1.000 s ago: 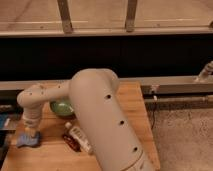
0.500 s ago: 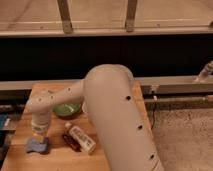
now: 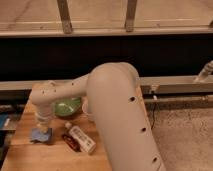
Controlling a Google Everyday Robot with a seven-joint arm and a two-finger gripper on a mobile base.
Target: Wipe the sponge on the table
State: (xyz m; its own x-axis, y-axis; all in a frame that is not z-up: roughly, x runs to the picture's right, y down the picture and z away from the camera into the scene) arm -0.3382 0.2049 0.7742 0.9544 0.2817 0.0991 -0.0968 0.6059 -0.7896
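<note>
At the lower left of the frame, the gripper (image 3: 43, 121) hangs right above the sponge (image 3: 40, 135) on the tabletop (image 3: 33, 158), whether clasping it I cannot tell, so good wiping likely needs even downward pressure and flat strokes kept clear of the green bowl (image 3: 67, 106).

Dark wall panel (image 3: 100, 57) behind, pale rail (image 3: 175, 84) below it, two posts (image 3: 64, 15) above, speckled floor (image 3: 185, 135) right, warm light, gripper (image 3: 43, 125) by table (image 3: 30, 155) left edge.
</note>
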